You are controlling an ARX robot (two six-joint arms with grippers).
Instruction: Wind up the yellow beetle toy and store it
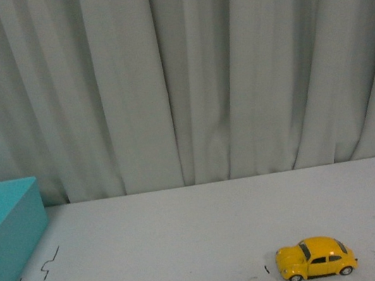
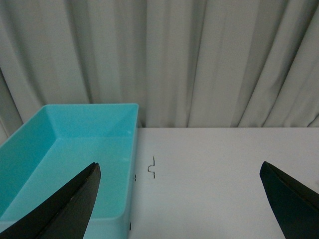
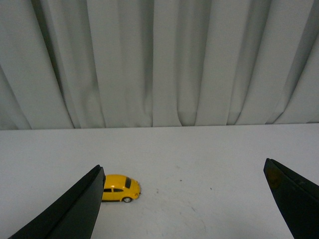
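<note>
Yellow beetle toy (image 1: 315, 258) sits crosswise (nose left, wheels down).

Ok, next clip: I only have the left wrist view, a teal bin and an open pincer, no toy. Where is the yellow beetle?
Observer: In the front view the yellow beetle toy stands on its wheels on the white table, on the robot's right, near the picture's bottom edge.
Operator: Held by anything?
Observer: No. The right wrist view shows the right pincer open, with the toy on the table beyond it.
Operator: And the bin from there?
Observer: In the front view the teal bin is at the far left, well apart from the toy.
</note>
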